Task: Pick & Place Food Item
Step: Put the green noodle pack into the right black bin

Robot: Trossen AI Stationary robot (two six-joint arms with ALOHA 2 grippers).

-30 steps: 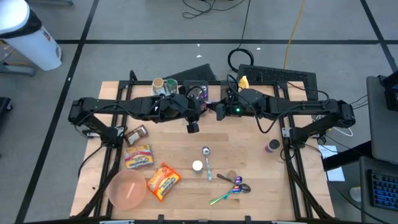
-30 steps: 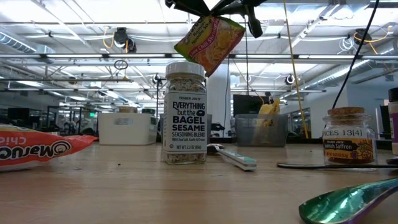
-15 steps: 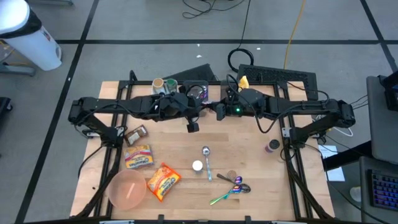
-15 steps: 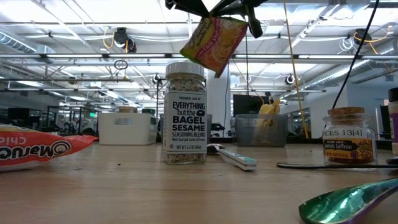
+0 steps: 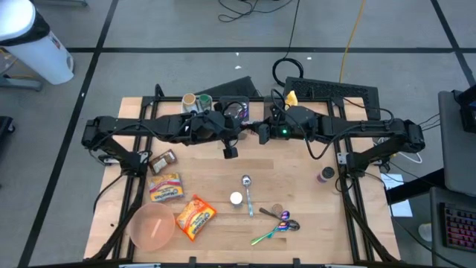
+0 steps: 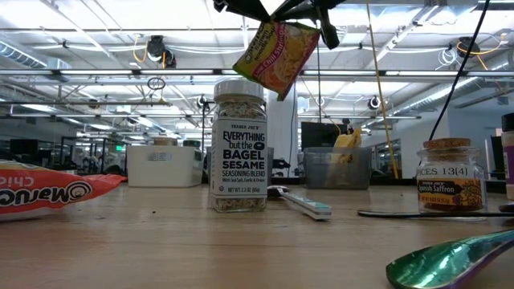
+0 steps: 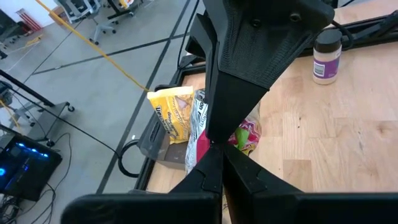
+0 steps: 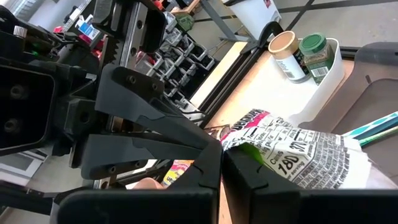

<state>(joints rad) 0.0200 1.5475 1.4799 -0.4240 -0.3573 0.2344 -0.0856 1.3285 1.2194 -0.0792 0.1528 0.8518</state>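
Noodle packet (image 6: 275, 54) hangs in the air over the far middle of the wooden table (image 5: 297, 179), toward twelve o'clock from the table's centre, and we see both grippers pinching it. In the low view it tilts above the bagel seasoning jar (image 6: 238, 146), clear of the jar's lid. Our left gripper (image 7: 214, 146) is clamped on one edge of the packet, its fingers meeting with the wrapper between them. Our right gripper (image 8: 221, 148) is clamped on the packet from the opposite side, fingers pressed together on the printed wrapper. In the high view the two arms meet nose to nose at the middle of the far edge.

On the table, at about seven o'clock from the centre, we see a pink bowl (image 5: 152, 226), with an orange snack bag (image 5: 195, 217) just beside it and another noodle pack (image 5: 165, 187) a little farther back. Toward five o'clock lie a metal spoon (image 5: 248, 192) and iridescent cutlery (image 5: 277, 227). A purple-labelled spice bottle stands at three o'clock.
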